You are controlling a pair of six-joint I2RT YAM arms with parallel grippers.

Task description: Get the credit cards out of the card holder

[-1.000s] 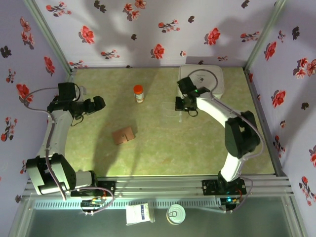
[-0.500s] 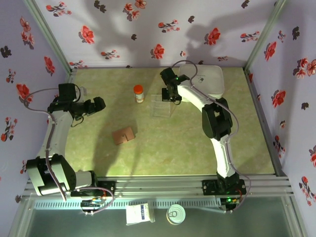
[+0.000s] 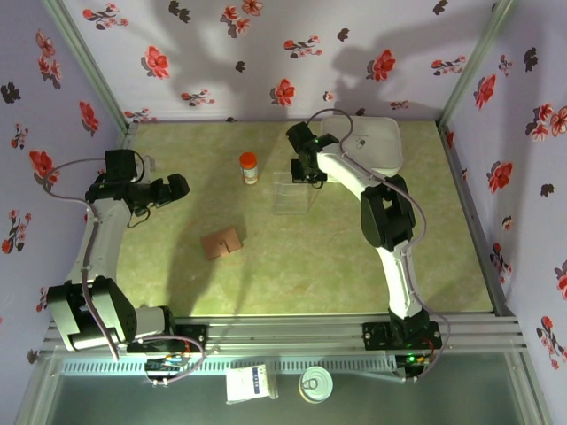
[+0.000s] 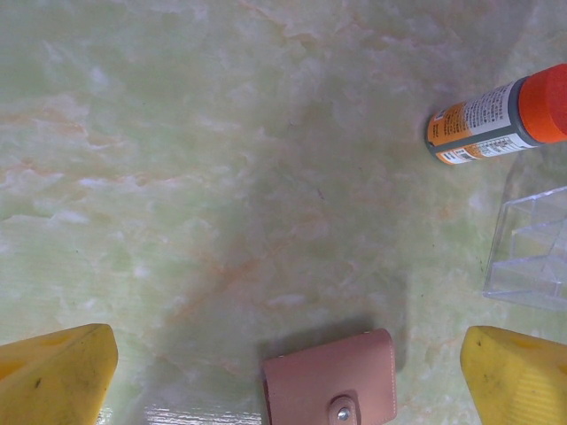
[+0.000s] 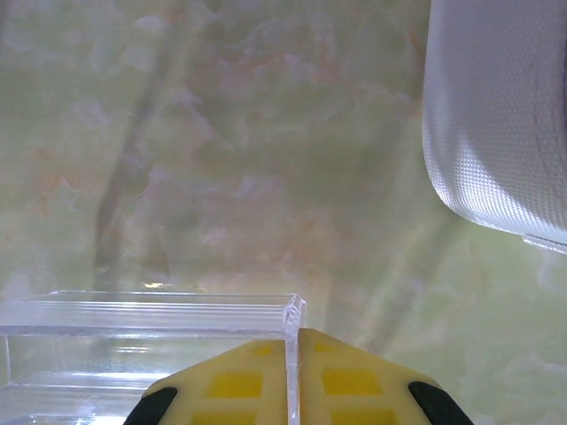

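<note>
A green marbled table [image 3: 337, 266] is sitting inside floral-papered walls, with both arms reaching out from its near edge.

Nearest the bases, the card holder [image 3: 221, 242] is lying flat, left of centre, brown side up and with its snap tab fastened. The credit cards are presumably tucked inside it, so nothing is coming out yet. A little farther out and to the left, the left gripper [image 3: 180, 186] is hovering with its jaws spread wide and holding nothing; its wrist camera is looking down at the holder between the yellow fingers.

Beyond that, an orange-capped bottle [image 3: 250, 167] is standing upright. Just to its right, the clear plastic tray [image 3: 291, 193] is resting on the table with the right gripper [image 3: 308, 173] at its far edge. In the right wrist view, the fingers are pinching one clear wall between them. Farthest back, the white rounded case [image 3: 376, 142] is sitting against the rear wall.

Over the last second, the right arm has been swinging leftward, bringing the tray from beside the white case toward the middle, and it is now settling. That is probably staging a place for the cards; the holder itself is waiting untouched.
</note>
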